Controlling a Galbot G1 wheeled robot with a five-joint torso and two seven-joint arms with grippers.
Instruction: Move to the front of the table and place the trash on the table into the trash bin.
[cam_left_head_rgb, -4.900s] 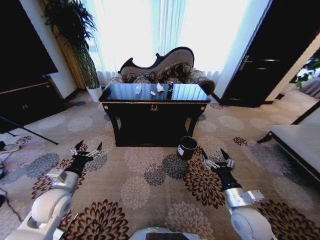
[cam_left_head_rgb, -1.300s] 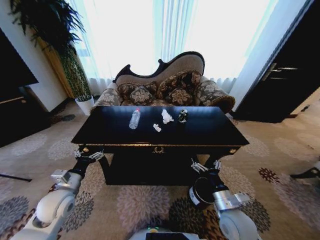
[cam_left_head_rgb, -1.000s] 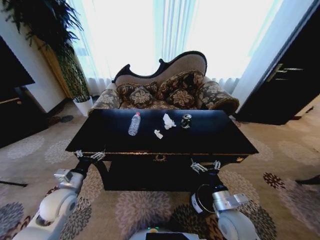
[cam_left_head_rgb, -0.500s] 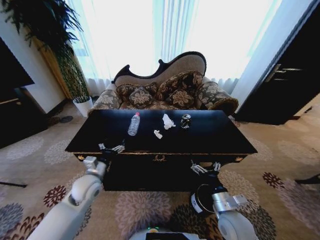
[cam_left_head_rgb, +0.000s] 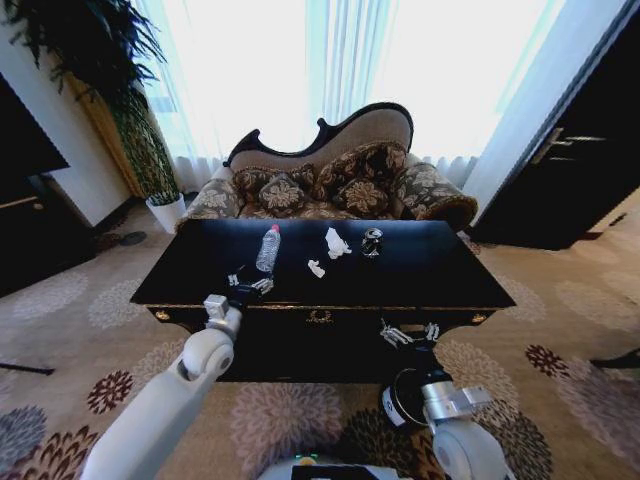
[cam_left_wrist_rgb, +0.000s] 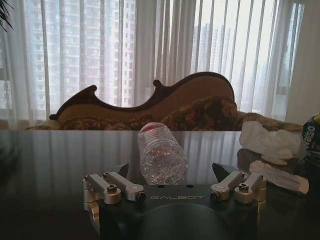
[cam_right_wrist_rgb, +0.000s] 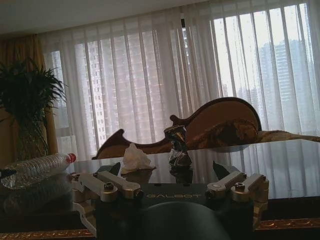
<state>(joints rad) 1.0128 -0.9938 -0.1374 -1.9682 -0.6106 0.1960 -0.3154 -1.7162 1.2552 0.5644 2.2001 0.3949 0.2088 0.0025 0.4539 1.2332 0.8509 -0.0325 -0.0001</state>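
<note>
The glossy black worktop (cam_left_head_rgb: 430, 275) stood directly before me, its gilt-trimmed front edge nearest, with a patterned sofa (cam_left_head_rgb: 330, 180) behind it against the curtained window. The black trash bin (cam_left_head_rgb: 402, 398) sat on the carpet below the worktop's front right, beside my right forearm.

My left end effector (cam_left_head_rgb: 250, 283) was over the worktop's front left area, fingers spread apart, nothing between them; the clear plastic bottle (cam_left_head_rgb: 268, 248) lay on its side just beyond it, red cap pointing away from me. In the left wrist view the bottle (cam_left_wrist_rgb: 161, 156) lay centred between the open fingers.

My right end effector (cam_left_head_rgb: 408, 333) hung at the worktop's front edge, just above the surface's height, fingers apart and empty.

Right of the bottle: larger crumpled paper scrap (cam_left_head_rgb: 336, 243), smaller scrap (cam_left_head_rgb: 316, 268) nearer me, and dark shiny crushed can (cam_left_head_rgb: 371, 241) farthest right.
</note>
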